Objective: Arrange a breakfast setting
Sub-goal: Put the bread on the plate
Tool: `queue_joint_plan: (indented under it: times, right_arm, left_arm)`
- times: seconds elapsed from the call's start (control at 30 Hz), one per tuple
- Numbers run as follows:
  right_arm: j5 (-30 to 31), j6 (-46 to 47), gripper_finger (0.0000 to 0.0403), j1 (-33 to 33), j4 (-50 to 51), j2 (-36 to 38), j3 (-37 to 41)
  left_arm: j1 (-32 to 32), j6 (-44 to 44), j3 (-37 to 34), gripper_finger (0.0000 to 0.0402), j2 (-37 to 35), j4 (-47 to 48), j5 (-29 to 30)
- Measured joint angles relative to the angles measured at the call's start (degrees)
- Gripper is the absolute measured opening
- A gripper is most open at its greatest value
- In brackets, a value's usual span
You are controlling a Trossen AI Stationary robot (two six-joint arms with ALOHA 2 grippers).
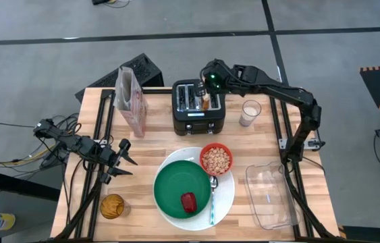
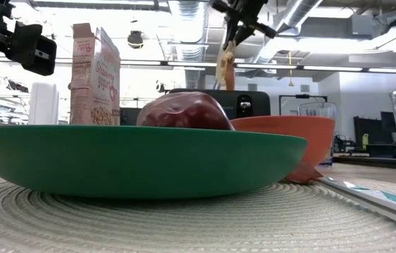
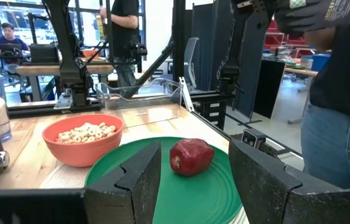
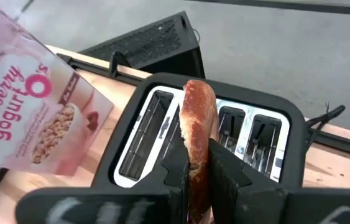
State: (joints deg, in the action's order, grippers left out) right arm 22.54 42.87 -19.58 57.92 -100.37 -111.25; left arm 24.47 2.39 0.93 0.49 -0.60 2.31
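Note:
My right gripper (image 1: 208,91) is over the black toaster (image 1: 200,109) at the table's far side, shut on a toasted bagel half (image 4: 198,134). In the low view the bagel (image 2: 224,67) hangs under that gripper (image 2: 243,21), above the toaster (image 2: 250,102). A green plate (image 1: 176,185) lies on a white placemat (image 1: 227,192) and carries a red food piece (image 1: 188,201). A red bowl (image 1: 216,159) of cereal and a teal-handled spoon (image 1: 212,202) rest on the white placemat. My left gripper (image 1: 125,162) is open and empty, left of the plate. My right gripper pinches the bagel half by its two flat faces (image 4: 194,163) between its two fingers (image 4: 176,167), at the bagel's upper part. The fingers slant downward. The bagel stands on edge and hangs below them over the toaster's slots (image 4: 147,134); its lower end is close to the toaster's top.
A cereal box (image 1: 130,101) stands left of the toaster and a glass of milk (image 1: 250,113) right of it. A clear plastic tray (image 1: 270,196) lies at the near right, a glass of amber drink (image 1: 113,206) at the near left. People (image 3: 342,93) are beyond the table.

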Motion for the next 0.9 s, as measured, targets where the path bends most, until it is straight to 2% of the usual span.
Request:
queue_joint_plan:
  times: [0.53, 0.9]
  right_arm:
    - [0.1, -2.4, 0.0061, 5.8, -0.3, 4.3, 0.0]
    - [-4.5, -5.5, 0.0061, 13.1, -0.6, 4.3, 0.0]
  left_arm:
    - [0.0, 0.0, 0.0, 0.0176, 0.0, 0.0, 0.0]
    - [0.0, 0.0, 0.0, 0.0176, 0.0, 0.0, 0.0]
